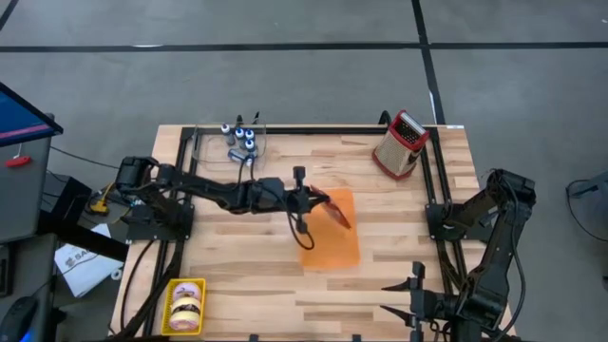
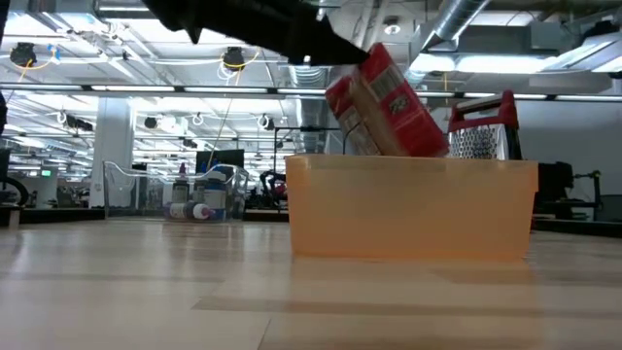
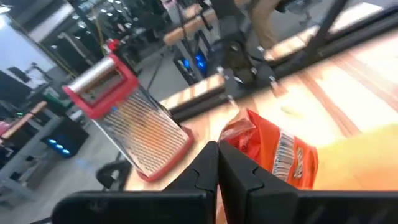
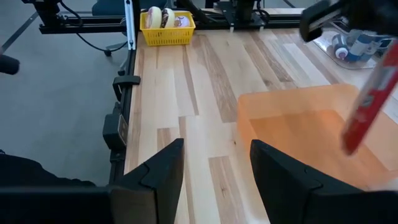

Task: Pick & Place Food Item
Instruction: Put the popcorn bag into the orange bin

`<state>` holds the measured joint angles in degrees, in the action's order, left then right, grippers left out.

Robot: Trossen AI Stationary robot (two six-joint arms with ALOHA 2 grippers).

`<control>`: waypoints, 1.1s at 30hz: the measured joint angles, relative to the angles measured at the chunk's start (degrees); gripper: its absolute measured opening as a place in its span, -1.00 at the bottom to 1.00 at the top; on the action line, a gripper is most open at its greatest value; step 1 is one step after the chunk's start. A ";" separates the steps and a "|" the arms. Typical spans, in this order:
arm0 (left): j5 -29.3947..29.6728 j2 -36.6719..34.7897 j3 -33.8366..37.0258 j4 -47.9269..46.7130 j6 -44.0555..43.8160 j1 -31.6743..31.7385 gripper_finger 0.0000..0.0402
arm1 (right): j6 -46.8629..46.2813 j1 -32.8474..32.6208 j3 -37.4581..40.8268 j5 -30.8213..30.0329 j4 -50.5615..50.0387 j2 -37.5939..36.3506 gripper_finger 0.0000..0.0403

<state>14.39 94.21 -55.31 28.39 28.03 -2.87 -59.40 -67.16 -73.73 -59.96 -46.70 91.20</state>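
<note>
A red-orange snack bag [image 2: 384,102] hangs tilted over the orange translucent bin [image 1: 331,247]; it also shows in the high view [image 1: 339,215] and the right wrist view [image 4: 371,102]. My left gripper [image 1: 318,202] is above the bin's far left part, shut on the bag [image 3: 273,155]. My right gripper [image 4: 214,168] is open and empty near the table's right front corner, its fingers pointing across the table toward the bin [image 4: 305,134]. My left gripper pinches the bag's upper edge [image 3: 231,138] between its two shut fingers [image 3: 205,171], coming level from the table's left. The bag hangs tilted below and beyond the fingers, lifted clear, its lower end just above the bin's rim [image 2: 408,163].
A red-framed box grater [image 1: 401,144] stands at the far right. A clear tray of small bottles [image 1: 241,139] sits at the far left. A yellow basket with donut-like food items sits at the near left.
</note>
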 joint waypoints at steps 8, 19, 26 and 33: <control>-1.82 0.11 7.73 8.51 -1.60 -0.22 -1.00 | 0.13 0.07 0.00 -0.12 -0.02 0.00 -0.12; -13.90 0.04 12.63 7.48 -2.56 0.07 -1.00 | 1.38 0.21 0.00 -1.63 -0.48 0.00 -0.12; -15.48 0.04 15.89 6.57 -4.63 0.37 -1.00 | 1.38 0.20 0.00 -1.63 -0.50 0.00 -0.12; -17.44 0.04 16.02 5.98 -4.58 0.33 -0.99 | 1.40 0.94 0.00 -1.58 -0.66 0.00 -0.12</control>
<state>-3.05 94.26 -39.29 34.37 23.45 -2.55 -58.00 -66.22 -73.73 -61.54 -47.35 91.20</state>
